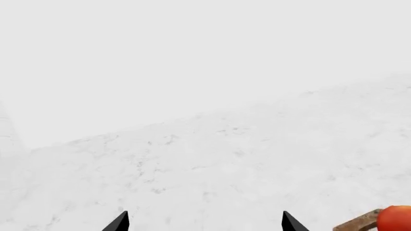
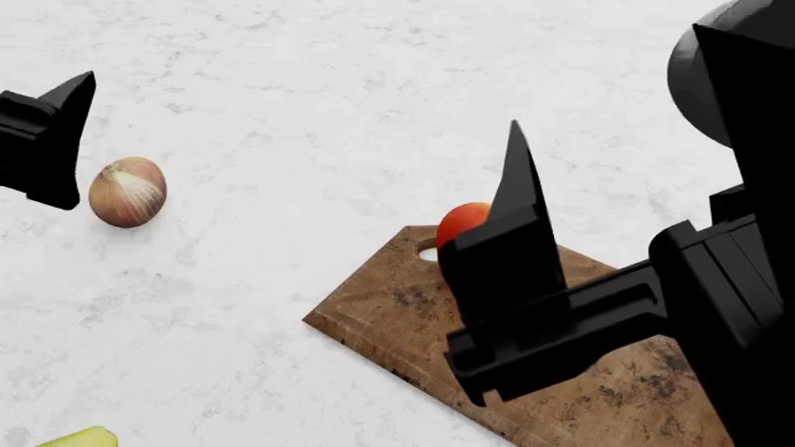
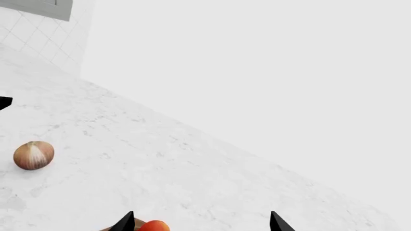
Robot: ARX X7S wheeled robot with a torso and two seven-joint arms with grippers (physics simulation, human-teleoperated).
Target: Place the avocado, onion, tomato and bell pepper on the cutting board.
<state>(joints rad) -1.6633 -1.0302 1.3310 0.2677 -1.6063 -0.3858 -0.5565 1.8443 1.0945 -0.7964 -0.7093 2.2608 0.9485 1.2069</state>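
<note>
The tomato (image 2: pixel 461 223) sits on the handle end of the brown wooden cutting board (image 2: pixel 385 312), partly hidden behind a finger (image 2: pixel 516 233) of my right gripper (image 3: pixel 201 224). That gripper is open above the board, with the tomato (image 3: pixel 154 226) just inside one fingertip. The onion (image 2: pixel 128 192) lies on the white counter to the left, off the board; it also shows in the right wrist view as the onion (image 3: pixel 33 155). My left gripper (image 1: pixel 205 224) is open and empty, near the onion, with the tomato (image 1: pixel 395 219) and board corner (image 1: pixel 358 223) off to one side. The bell pepper is out of view.
A yellow-green piece (image 2: pixel 81 438) pokes in at the bottom left of the head view; I cannot tell what it is. A white tiled wall (image 3: pixel 32 33) rises behind the marble counter (image 2: pixel 311 112). My right arm (image 2: pixel 733 279) covers the board's right part.
</note>
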